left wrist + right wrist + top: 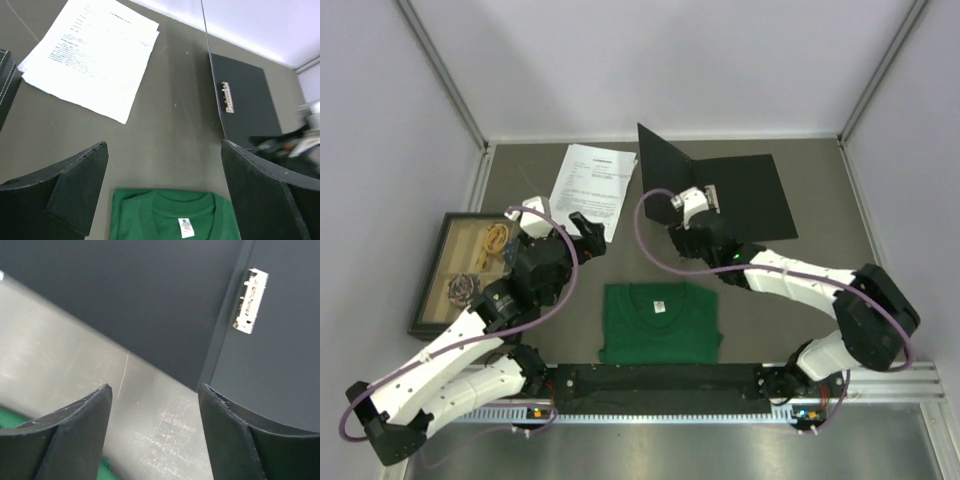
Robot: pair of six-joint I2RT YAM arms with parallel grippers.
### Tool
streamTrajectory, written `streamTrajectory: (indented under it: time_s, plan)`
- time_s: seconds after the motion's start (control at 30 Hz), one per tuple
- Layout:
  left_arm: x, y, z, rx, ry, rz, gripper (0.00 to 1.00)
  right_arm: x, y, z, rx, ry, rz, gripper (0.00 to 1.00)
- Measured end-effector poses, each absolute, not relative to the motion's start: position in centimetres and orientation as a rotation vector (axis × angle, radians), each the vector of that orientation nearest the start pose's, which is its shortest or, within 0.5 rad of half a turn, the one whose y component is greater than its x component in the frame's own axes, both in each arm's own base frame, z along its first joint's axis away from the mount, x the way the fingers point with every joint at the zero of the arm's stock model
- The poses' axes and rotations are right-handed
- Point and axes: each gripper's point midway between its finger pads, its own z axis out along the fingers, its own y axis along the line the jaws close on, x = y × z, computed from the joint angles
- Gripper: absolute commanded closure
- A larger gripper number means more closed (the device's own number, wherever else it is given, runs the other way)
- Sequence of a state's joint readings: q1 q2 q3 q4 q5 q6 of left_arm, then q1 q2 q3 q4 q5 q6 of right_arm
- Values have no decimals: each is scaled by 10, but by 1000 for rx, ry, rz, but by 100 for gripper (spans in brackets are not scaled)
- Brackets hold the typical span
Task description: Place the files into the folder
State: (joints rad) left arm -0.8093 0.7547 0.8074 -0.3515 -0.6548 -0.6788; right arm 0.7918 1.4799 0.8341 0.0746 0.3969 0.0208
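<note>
Pickup stage, judged: the files (592, 185), thin white printed sheets, are lying flat left of the folder (745, 200), ungripped. Jaws are being held apart, empty: left gripper (164, 145) left of the folder, right gripper (155, 387) at its spine. Folder is lying open, matte black inside, one cover raised; an edge pinch is being called for.

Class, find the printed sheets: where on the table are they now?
In the top view, the files lie flat on the far left-centre of the table, just left of the open folder and beyond the left gripper.
</note>
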Motion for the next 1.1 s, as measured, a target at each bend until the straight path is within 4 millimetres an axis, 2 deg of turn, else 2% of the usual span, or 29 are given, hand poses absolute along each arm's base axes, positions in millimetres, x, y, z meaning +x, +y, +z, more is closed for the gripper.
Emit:
streamTrajectory:
  time_s: [0.1, 0.17, 0.2, 0.3, 0.4, 0.5, 0.57, 0.67, 0.73, 0.83, 0.9, 1.0, 1.1]
  plan:
    - [260, -145, 260, -304, 1831, -405, 2, 336, 225, 132, -457, 2041, 171, 28]
    - [268, -151, 251, -271, 1884, -360, 2, 343, 208, 143, -377, 2056, 232, 23]
    - [274, -156, 250, -255, 1904, -349, 2, 345, 200, 148, -341, 2060, 259, 21]
    - [298, -172, 234, -203, 2002, -331, 2, 354, 176, 154, -236, 2078, 307, 21]
    - [332, -173, 208, -221, 2124, -357, 2, 366, 149, 144, -100, 2163, 379, 21]
    - [364, -165, 179, -273, 2228, -431, 2, 394, 109, 130, 89, 2255, 416, 22]
    - [377, -161, 159, -299, 2281, -459, 2, 418, 85, 121, 207, 2298, 419, 22]
    - [387, -168, 132, -297, 2368, -504, 2, 442, 58, 105, 342, 2344, 430, 22]
    - [393, -176, 121, -282, 2404, -539, 2, 448, 43, 95, 415, 2369, 435, 21]
    - [405, -186, 108, -269, 2438, -566, 2, 443, 19, 84, 500, 2402, 411, 21]
    - [416, -191, 100, -262, 2455, -577, 2, 443, 4, 85, 536, 2415, 390, 21]
    - [432, -193, 84, -266, 2483, -574, 3, 453, -13, 90, 550, 2407, 354, 21]
    - [438, -192, 65, -272, 2517, -557, 4, 460, -24, 93, 544, 2403, 300, 20]
